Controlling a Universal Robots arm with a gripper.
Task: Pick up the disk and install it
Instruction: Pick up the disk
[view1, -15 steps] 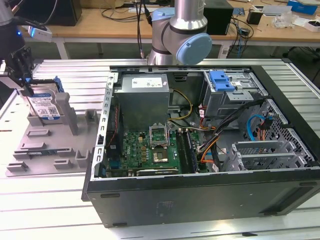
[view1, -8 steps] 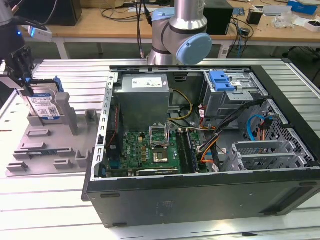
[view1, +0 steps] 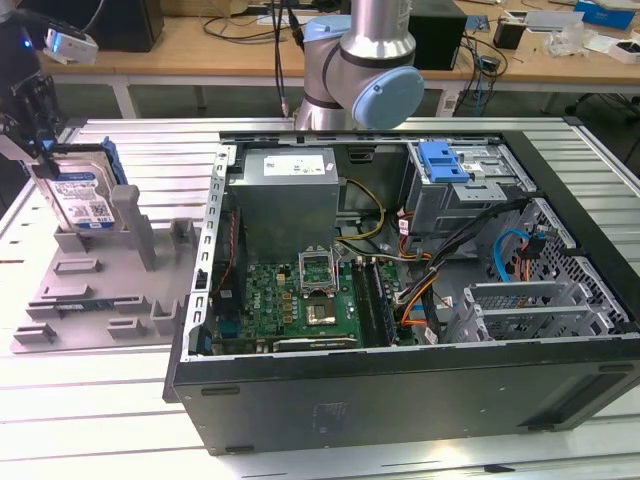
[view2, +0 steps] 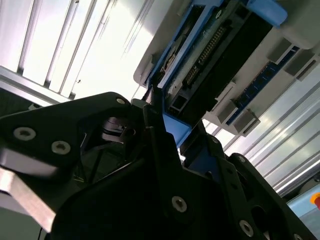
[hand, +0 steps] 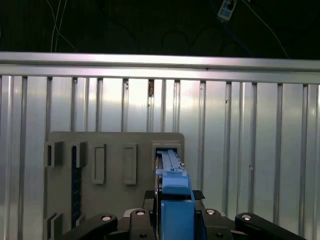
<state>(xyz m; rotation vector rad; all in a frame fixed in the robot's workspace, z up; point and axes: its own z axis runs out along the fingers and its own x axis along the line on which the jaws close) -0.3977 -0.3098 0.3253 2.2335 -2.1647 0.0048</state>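
As work sits on ribbed aluminium table (view1: 100, 420), everything at one level; wooden desk (view1: 200, 45) with cables far beyond gripper (view1: 42, 158). Table grooves reflect bright light. Open computer case (view1: 400, 400) well apart from gripper, side off so bays reachable. Grey tray (view1: 90, 300) right below gripper; slot props disk (view1: 85, 195) upright, top edge offered for grasp. Jaws closed on disk's blue frame (hand: 175, 192) from above, disk seated in slot, not lifted. Install not started, by look.

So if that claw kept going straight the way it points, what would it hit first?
Most likely the disk, standing upright in the grey tray: its blue-framed edge lies right ahead of the claw.
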